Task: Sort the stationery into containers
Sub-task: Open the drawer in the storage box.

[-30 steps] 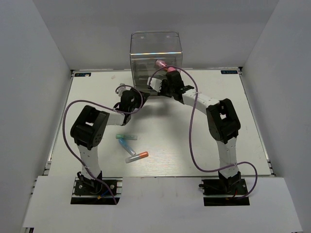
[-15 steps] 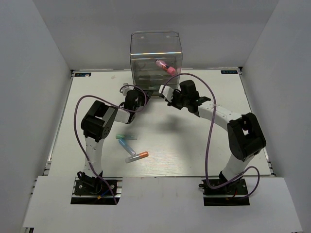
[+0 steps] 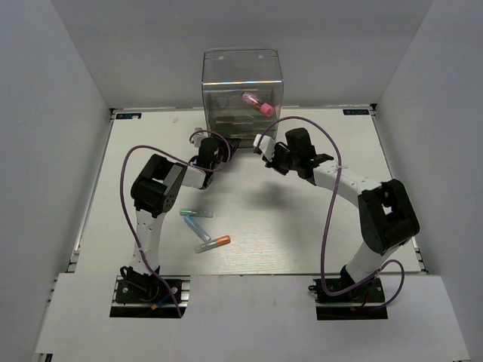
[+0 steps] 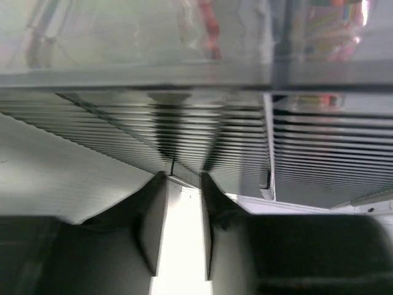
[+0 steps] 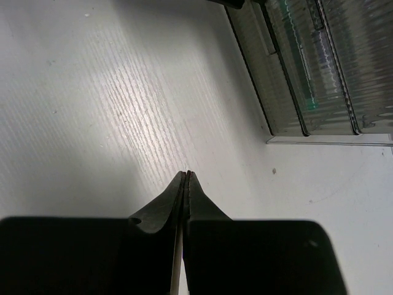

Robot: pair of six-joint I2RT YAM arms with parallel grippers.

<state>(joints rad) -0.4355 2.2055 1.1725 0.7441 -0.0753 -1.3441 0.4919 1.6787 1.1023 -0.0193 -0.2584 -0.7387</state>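
now | pink tube [image 3: 256,103] inside organiser [image 3: 241,75] | right claw [image 5: 186,174] clenched empty | left claw [image 4: 182,178] parted at its drawers [image 4: 319,147] | i'd fetch markers [image 3: 199,224] next

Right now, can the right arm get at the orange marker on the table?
Probably yes. The orange marker lies in the open with nothing above it. The right gripper, near the organiser, is shut and empty; it would have to turn toward the marker and open.

White table [image 3: 302,241], clear organiser [image 3: 241,75] (far edge), green marker [image 3: 191,213], blue marker [image 3: 198,224], orange marker [image 3: 213,243]
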